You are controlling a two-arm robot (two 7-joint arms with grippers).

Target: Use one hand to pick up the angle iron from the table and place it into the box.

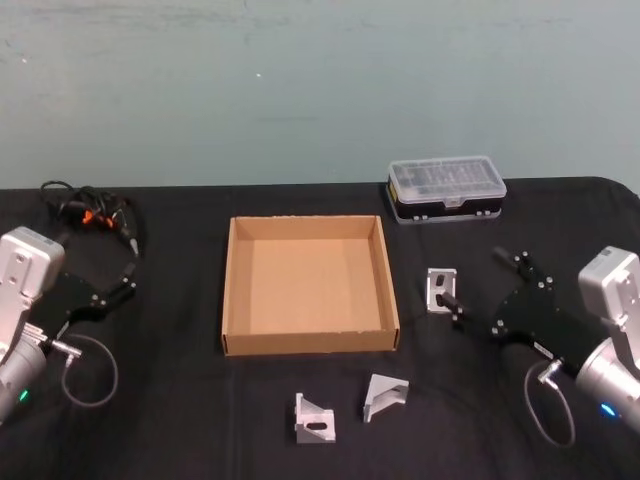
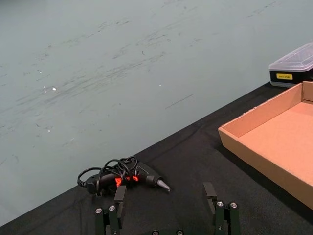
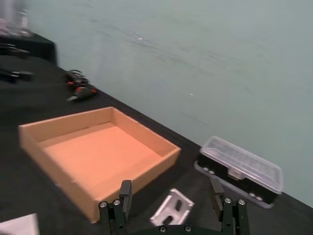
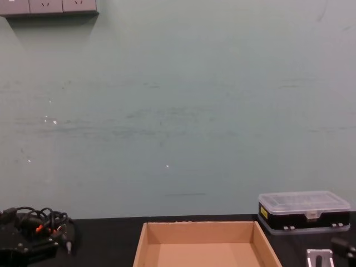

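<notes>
Cardboard box (image 1: pixel 306 342), black case (image 1: pixel 447 187), illegible yellow label (image 2: pixel 286 76)

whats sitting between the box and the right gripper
One angle iron, just right of the box and close to the right gripper; the head view shows it.

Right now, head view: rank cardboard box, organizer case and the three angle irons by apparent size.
1. Cardboard box.
2. Black organizer case.
3. Angle irons: the two front ones look alike; the one by the right gripper looks slightly smaller but lies farther off, so unranked.
</notes>
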